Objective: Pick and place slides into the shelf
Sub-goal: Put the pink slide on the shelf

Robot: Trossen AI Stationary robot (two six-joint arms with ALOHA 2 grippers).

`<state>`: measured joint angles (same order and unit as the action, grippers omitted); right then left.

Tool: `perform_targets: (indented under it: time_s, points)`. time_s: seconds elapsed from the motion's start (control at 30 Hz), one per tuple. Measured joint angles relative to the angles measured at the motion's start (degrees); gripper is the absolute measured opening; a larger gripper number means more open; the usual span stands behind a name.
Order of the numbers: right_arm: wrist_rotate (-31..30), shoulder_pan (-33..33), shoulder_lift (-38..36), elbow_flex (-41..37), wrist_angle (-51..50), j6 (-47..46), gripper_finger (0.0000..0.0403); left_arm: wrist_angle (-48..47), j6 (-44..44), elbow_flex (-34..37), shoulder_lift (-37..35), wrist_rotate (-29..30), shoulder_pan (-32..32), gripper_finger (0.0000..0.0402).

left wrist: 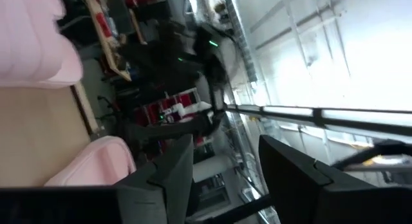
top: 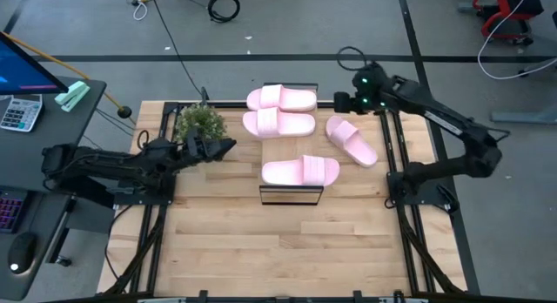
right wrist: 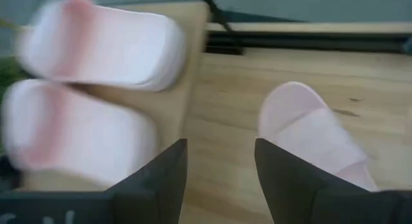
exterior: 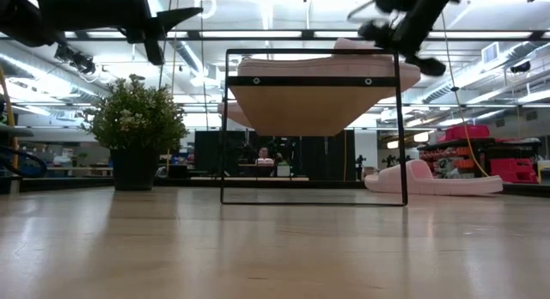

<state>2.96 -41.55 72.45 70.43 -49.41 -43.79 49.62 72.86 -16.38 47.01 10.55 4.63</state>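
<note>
Three pale pink foam slide sandals (top: 280, 98) (top: 278, 123) (top: 300, 171) already lie on the long light-wood shelf with thin black frame (top: 290, 148), while the fourth (top: 352, 139) rests on the wooden tabletop (top: 278, 242) just beside it. The right gripper (top: 340, 101), fingers spread and empty, hangs above the shelf's far end near that loose sandal, apparently lining up to fetch it. The left gripper (top: 228, 146) hovers with fingers apart beside a small potted green plant (top: 199, 122), clear of the shelf.

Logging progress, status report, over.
Left gripper open, empty, beside plant. Right gripper open above loose slide on table. Three slides on shelf. Nothing blocking.
</note>
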Motion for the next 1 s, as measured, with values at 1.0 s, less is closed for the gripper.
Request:
perform_targets:
  time_s: [1.0]
  points:
    - [6.3,-14.3,20.6,0.0,-0.2,2.5,0.0187,-0.3,7.5,0.0,-2.4,-31.7,27.3,0.0175]
